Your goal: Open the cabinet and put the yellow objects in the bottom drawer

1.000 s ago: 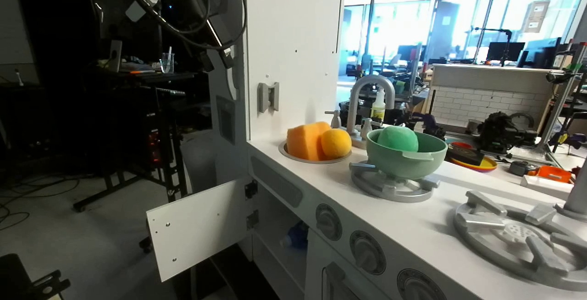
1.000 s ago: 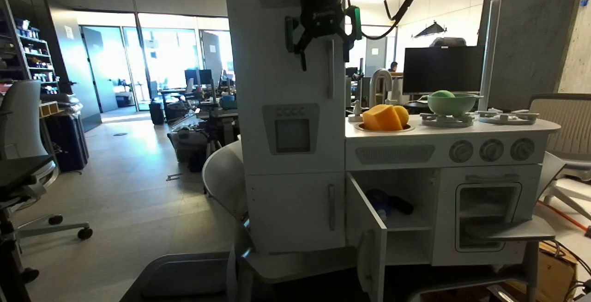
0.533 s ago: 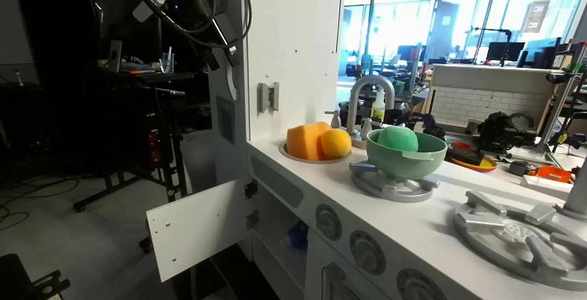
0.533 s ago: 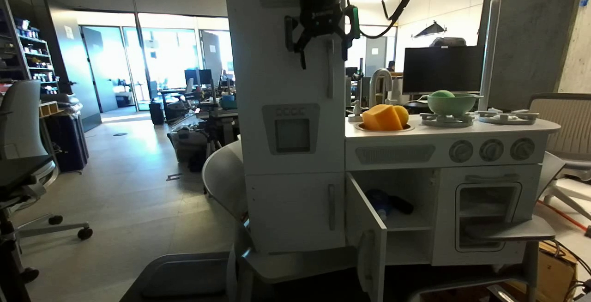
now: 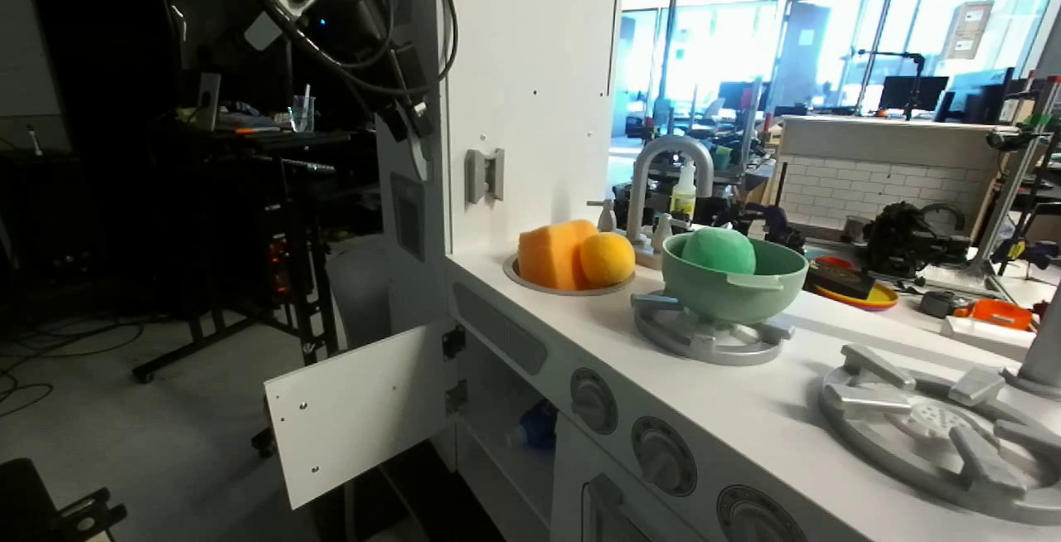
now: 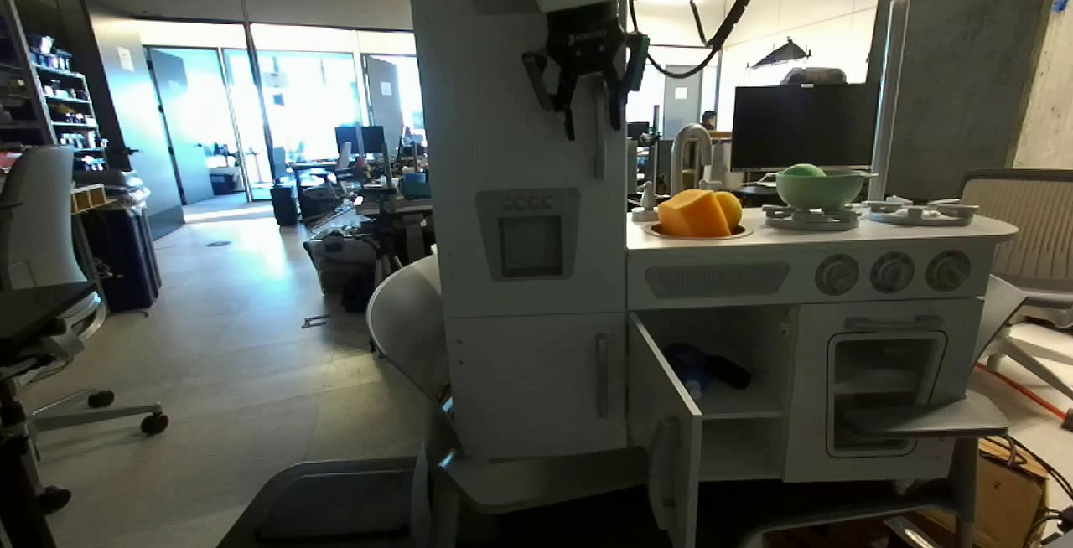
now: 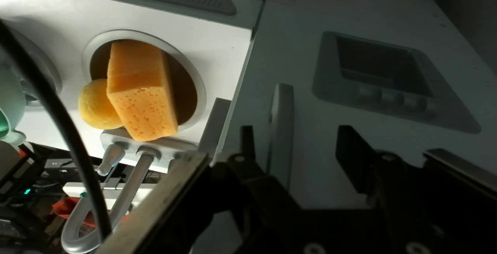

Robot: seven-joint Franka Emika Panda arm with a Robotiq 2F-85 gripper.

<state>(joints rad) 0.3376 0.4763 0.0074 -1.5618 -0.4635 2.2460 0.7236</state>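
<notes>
One black two-fingered gripper hangs at upper centre in an exterior view, before one tall white toy-kitchen cabinet. The gripper's two fingers are apart; in the wrist view one slim grey handle shows between them, though the dimness hides whether they touch it. At that view's upper left, one spongy-looking yellow-orange block and one round yellow toy fruit, two in all, sit side by side in one round grey-rimmed sink.
</notes>
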